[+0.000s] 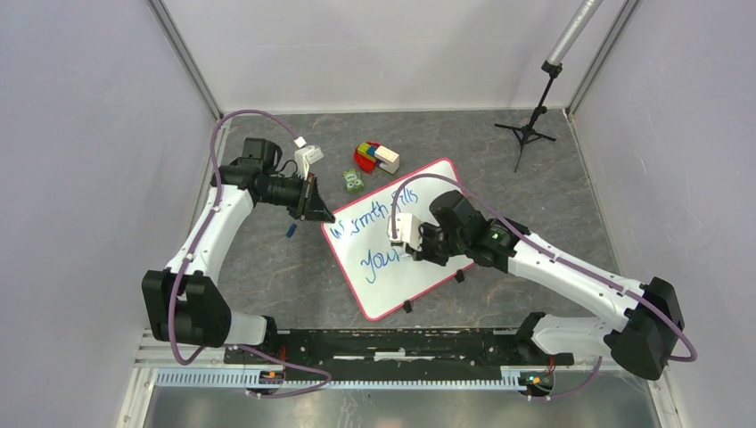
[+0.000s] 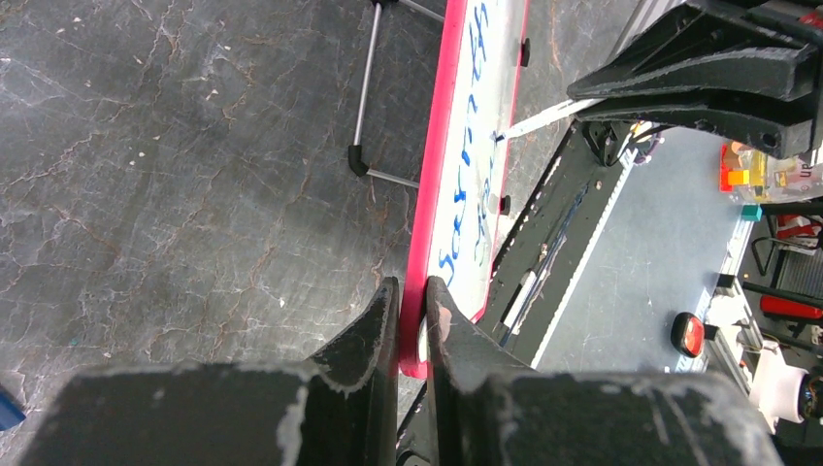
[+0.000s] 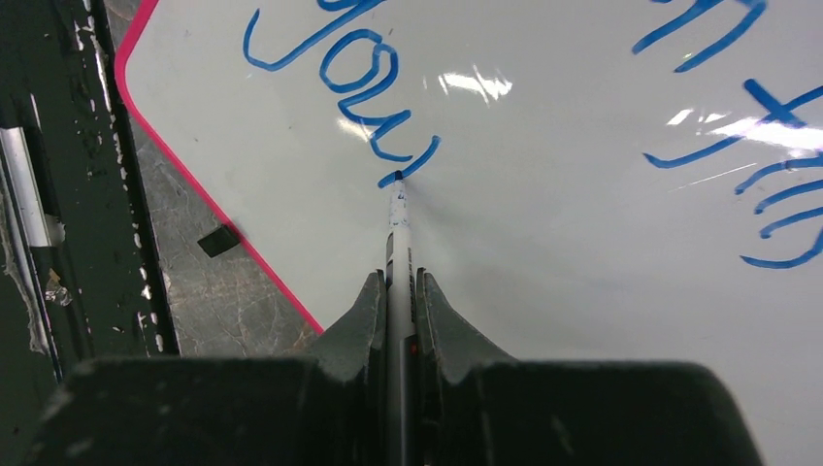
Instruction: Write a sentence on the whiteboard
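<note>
The whiteboard (image 1: 398,291) lies tilted on the dark table, pink-rimmed. The sentence (image 1: 370,214) is in blue: one slanted line across the top and an unfinished "your" (image 1: 383,261) below it. My left gripper (image 1: 322,216) is shut on the board's far-left corner; in the left wrist view the fingers (image 2: 412,287) pinch the pink rim (image 2: 433,194). My right gripper (image 1: 403,250) hovers over the board's middle, shut on a white marker (image 3: 399,233). The marker's tip (image 3: 396,179) touches the board on the half-written "r" in "your" (image 3: 340,78).
A pile of coloured toy blocks (image 1: 374,157) and a small green object (image 1: 354,181) sit just beyond the board. A black tripod stand (image 1: 533,116) is at the back right. A small blue item (image 1: 291,230) lies left of the board. Black clips (image 1: 407,307) line its near edge.
</note>
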You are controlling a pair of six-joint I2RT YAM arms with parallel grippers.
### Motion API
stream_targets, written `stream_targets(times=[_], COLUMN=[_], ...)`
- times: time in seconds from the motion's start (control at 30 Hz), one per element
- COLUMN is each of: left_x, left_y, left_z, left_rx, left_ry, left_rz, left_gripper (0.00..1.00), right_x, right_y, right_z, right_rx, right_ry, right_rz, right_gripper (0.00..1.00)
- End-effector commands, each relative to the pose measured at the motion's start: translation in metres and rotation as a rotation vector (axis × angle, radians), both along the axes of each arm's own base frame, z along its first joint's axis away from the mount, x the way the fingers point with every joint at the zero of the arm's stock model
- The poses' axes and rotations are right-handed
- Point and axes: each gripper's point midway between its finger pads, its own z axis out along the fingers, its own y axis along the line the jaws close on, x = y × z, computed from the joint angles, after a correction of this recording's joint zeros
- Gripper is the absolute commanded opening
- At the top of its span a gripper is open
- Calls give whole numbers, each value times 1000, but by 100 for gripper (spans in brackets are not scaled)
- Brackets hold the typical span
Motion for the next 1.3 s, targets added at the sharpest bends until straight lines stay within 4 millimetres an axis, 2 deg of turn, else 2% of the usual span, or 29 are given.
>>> stream_targets(times=[0.0,0.23,0.43,0.63,0.9,0.93,0.97,1.0,1.27], left_x=[4,6,6,7,5,3,2,1,-3], left_y=[4,4,3,4,3,3,3,3,0], left_z=[-2,-2,-2,0,1,1,0,0,-2], left_rx=[44,44,42,41,34,34,33,31,14], left_ry=[-29,-28,-28,-34,-27,-27,-27,-27,-9], left_rz=[23,26,23,23,15,12,11,8,-4], left_gripper=[2,2,4,19,44,45,46,47,48], right_x=[31,43,36,21,16,15,16,15,16], right_y=[6,-3,-1,1,-12,-14,-16,-18,-36], right_z=[30,35,39,56,51,50,49,48,30], right_rx=[48,37,55,113,138,141,143,144,148], right_ry=[-88,-114,-96,-72,-23,-15,-12,-5,51], right_rz=[-60,-88,-55,-14,-30,-29,-33,-33,-53], right_gripper=[0,0,0,0,0,0,13,0,0])
